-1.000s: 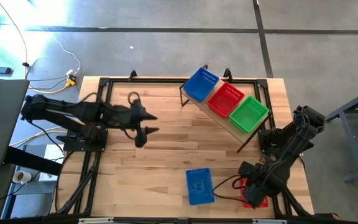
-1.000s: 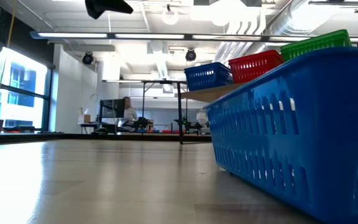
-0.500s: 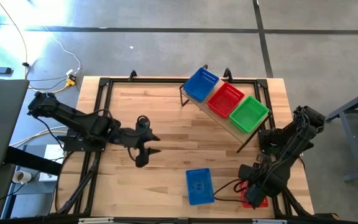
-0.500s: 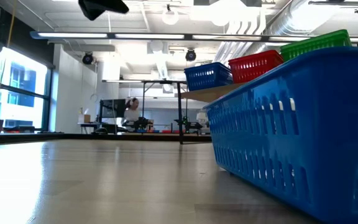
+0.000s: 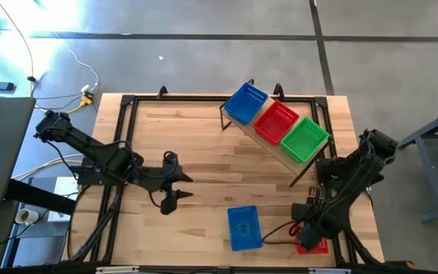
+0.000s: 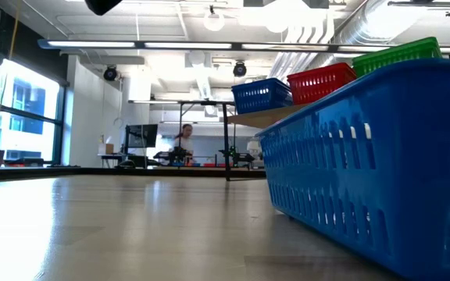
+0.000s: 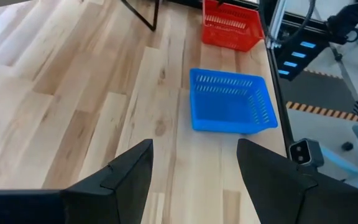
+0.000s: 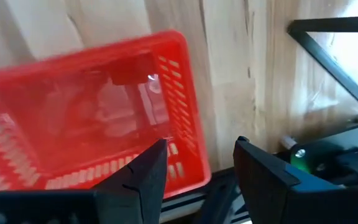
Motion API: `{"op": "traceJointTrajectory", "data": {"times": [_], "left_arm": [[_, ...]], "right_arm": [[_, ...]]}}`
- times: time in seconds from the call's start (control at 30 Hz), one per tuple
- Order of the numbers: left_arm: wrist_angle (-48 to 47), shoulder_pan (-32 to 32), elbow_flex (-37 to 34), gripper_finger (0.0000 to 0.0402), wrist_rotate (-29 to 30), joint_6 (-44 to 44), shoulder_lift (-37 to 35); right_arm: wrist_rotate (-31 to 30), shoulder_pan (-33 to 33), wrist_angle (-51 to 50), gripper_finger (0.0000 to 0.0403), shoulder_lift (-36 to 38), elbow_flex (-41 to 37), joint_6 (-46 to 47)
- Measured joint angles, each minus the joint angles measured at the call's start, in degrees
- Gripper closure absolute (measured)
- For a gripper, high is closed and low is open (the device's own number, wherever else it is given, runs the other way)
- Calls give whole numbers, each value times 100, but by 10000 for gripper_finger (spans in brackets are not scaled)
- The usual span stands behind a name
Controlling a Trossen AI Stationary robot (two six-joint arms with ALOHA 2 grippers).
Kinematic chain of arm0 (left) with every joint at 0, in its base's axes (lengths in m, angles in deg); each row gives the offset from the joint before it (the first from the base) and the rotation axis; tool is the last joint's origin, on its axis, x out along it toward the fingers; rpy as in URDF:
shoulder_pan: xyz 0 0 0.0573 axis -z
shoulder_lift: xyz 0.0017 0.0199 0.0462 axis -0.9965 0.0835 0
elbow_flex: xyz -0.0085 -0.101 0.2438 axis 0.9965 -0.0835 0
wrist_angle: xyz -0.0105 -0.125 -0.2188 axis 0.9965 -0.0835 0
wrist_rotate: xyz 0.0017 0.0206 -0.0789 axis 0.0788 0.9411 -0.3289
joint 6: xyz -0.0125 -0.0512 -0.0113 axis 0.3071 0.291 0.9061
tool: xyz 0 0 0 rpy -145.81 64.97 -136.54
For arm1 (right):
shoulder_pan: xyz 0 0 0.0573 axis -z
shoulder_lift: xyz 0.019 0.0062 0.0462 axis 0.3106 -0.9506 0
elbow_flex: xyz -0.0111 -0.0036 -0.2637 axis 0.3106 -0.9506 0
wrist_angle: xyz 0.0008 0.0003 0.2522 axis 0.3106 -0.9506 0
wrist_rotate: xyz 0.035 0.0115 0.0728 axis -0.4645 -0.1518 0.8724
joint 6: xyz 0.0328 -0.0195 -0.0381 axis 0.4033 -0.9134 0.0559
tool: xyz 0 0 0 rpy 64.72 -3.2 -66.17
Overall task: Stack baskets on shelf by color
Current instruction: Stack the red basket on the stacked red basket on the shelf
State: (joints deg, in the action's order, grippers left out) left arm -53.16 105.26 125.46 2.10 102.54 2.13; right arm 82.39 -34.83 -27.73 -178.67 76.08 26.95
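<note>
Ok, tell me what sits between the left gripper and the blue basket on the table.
Nothing: only bare wood separates the left gripper from the blue basket, clearest in the left wrist view.

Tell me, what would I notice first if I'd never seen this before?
Probably the bright row on the shelf at the table's far right: a blue basket, a red basket and a green basket. Next, the loose blue basket near the front edge, with the open left pincer hovering close beside it.
</note>
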Motion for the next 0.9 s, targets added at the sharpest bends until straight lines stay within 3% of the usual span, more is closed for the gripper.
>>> {"op": "traceJointTrajectory", "data": {"times": [0.53,0.67,0.83,0.9], "left_arm": [[0,42,0,179,186,325,0],[0,42,0,179,186,346,0],[0,42,0,179,188,364,0],[0,38,0,179,188,366,0]], "right_arm": [[476,4,1432,241,0,-1228,-228],[584,4,1606,287,0,-1322,-269],[632,4,1614,380,3,-1322,-417],[652,4,1615,393,25,-1319,-435]]}}
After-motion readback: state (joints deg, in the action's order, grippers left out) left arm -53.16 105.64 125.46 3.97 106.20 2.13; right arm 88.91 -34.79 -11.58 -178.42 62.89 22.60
